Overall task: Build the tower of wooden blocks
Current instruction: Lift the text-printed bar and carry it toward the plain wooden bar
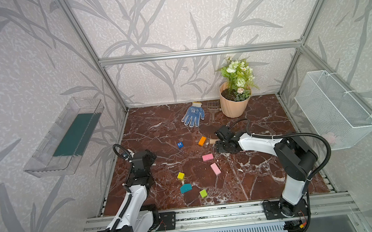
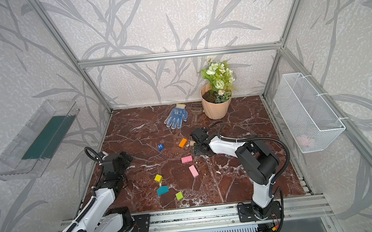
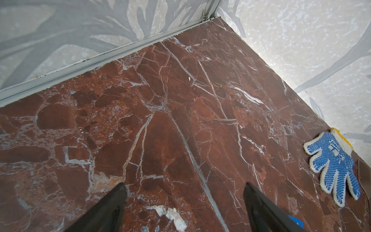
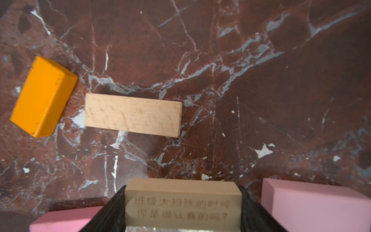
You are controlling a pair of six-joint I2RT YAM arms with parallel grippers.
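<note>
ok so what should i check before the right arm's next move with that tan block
1. Engraved tan block square between the fingers of the right gripper: ok.
2. Held block off the table: cannot tell.
3. Plain tan block flat, top bare: ok.
4. Orange block near it but apart: ok.
5. Left gripper open, empty, over bare table: ok.
6. Tower begun: not ok, loose wood blocks all lie singly.

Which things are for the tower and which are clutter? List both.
Job: H cube, orange block, pink blocks, yellow cube, teal piece, lime cube, loose tan block, held tan block in right gripper.
Lying about: glove, scoop, flowerpot, wire basket, clear tray.
</note>
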